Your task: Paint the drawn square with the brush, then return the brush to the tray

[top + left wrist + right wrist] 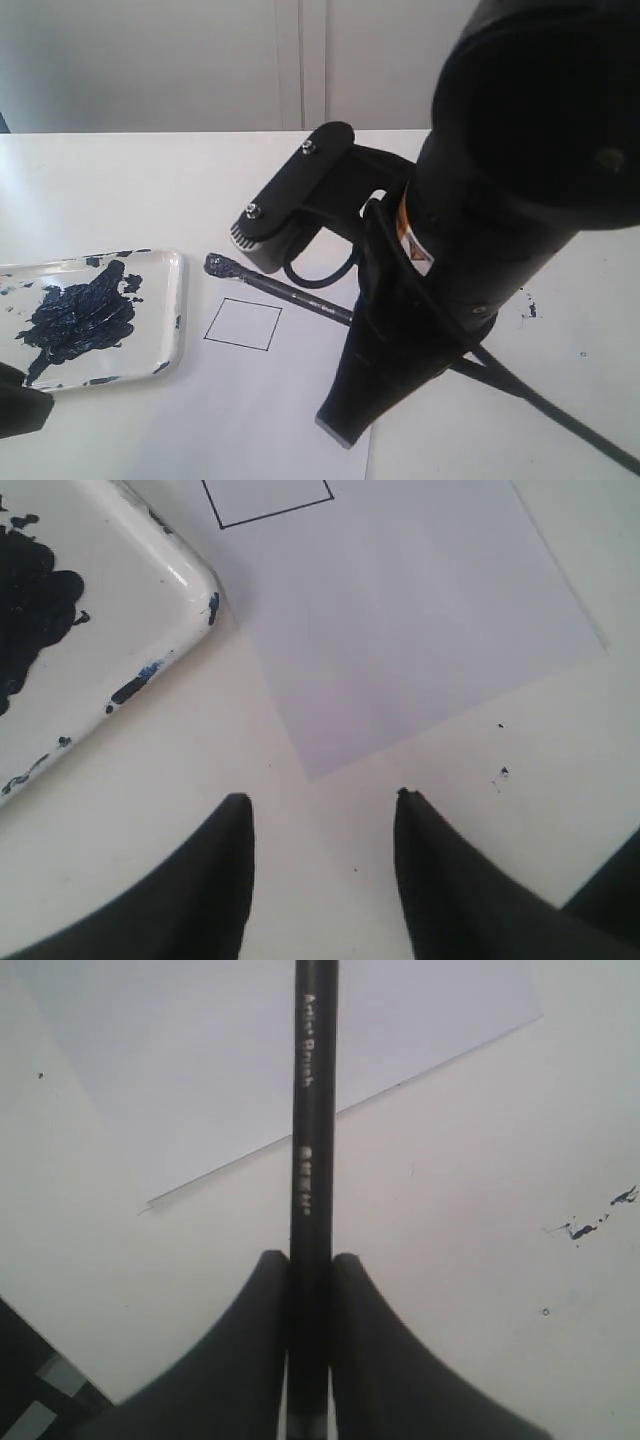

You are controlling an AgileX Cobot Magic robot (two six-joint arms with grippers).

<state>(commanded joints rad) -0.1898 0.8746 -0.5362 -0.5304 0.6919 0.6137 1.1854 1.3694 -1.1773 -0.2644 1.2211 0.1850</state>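
The drawn square (pixel 243 324) lies on the white paper, its inside plain white; two corners of it show in the left wrist view (pixel 265 498). The brush (pixel 290 293) slants across the paper, its dark bristles just beyond the square's far left corner, close to the tray (pixel 176 300). My right gripper (pixel 311 1258) is shut on the brush handle (pixel 313 1110); in the exterior view the arm hides its fingers. My left gripper (pixel 320 798) stands open over bare table by the tray's corner (pixel 190 585), holding nothing.
A big navy paint blotch (pixel 80 318) covers the tray floor. The paper sheet (pixel 290 410) ends short of the table's near edge. Small paint specks (pixel 528 308) mark the table on the right. My right arm (pixel 470 230) fills the right foreground.
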